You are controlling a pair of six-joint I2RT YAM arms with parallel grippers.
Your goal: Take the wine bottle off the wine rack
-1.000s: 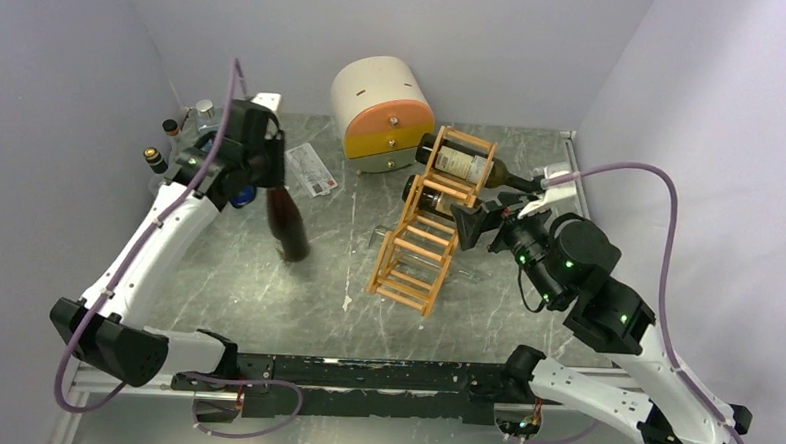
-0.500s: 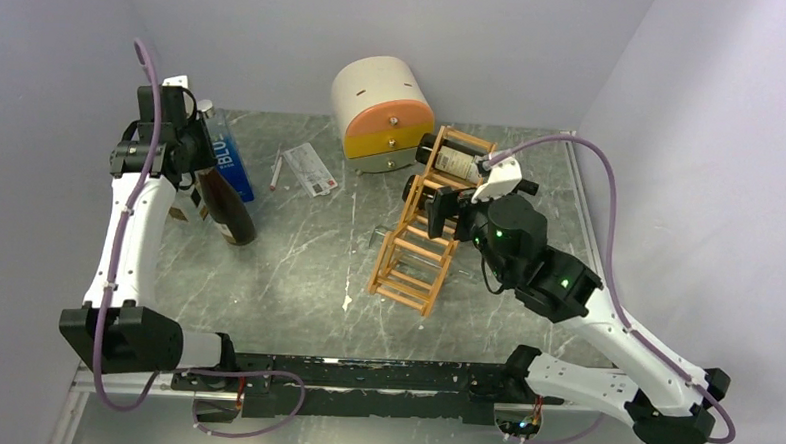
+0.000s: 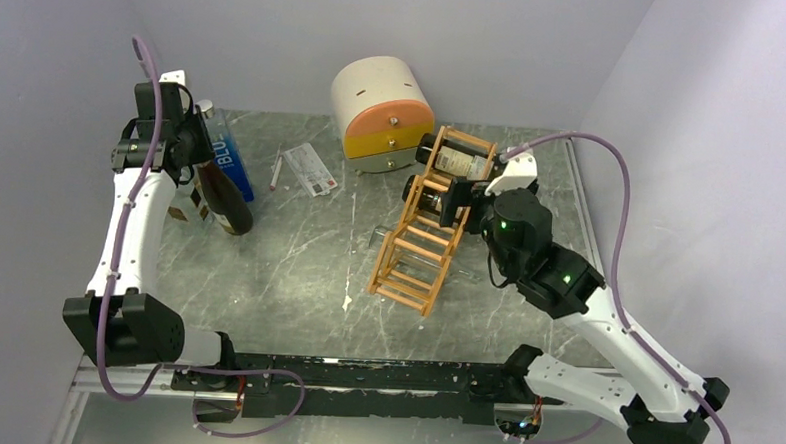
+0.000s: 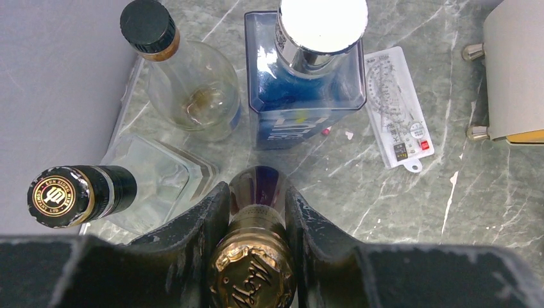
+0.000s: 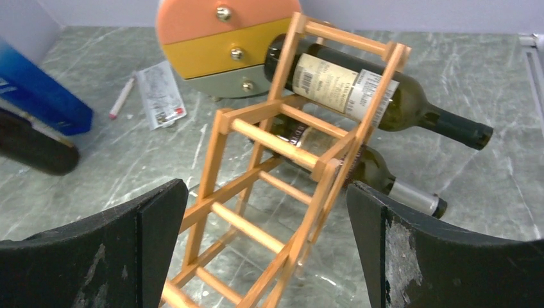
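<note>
**right gripper wide open at the rack, left one clamped on a bottle neck**

the right gripper (image 5: 266,192) has its fingers spread as wide as they go, with nothing touching either one. the wine rack (image 5: 276,147) sits pretty much dead centre in the gap, just ahead of the fingertips. two bottles lie across its top tiers. the upper wine bottle (image 5: 346,90), the one with the cream label, is further out past the tips, and its neck pokes off toward the right finger's side. the lower wine bottle (image 5: 369,170) is one tier under it, with its silver-capped neck just beyond the right fingertip but not touching. the orange-and-cream drawer box (image 5: 212,38) is behind the rack, over toward the left finger.

the left gripper (image 4: 256,192) is pinched narrow on the neck of a dark bottle (image 4: 251,276) with a gold foil cap, one finger pressed on each side. out past those fingertips stand a blue bottle (image 4: 301,109) and a round clear bottle (image 4: 195,96). from the top camera the dark bottle is tilted, well apart from the rack. can't tell if its base touches the table (image 3: 307,268).
</note>
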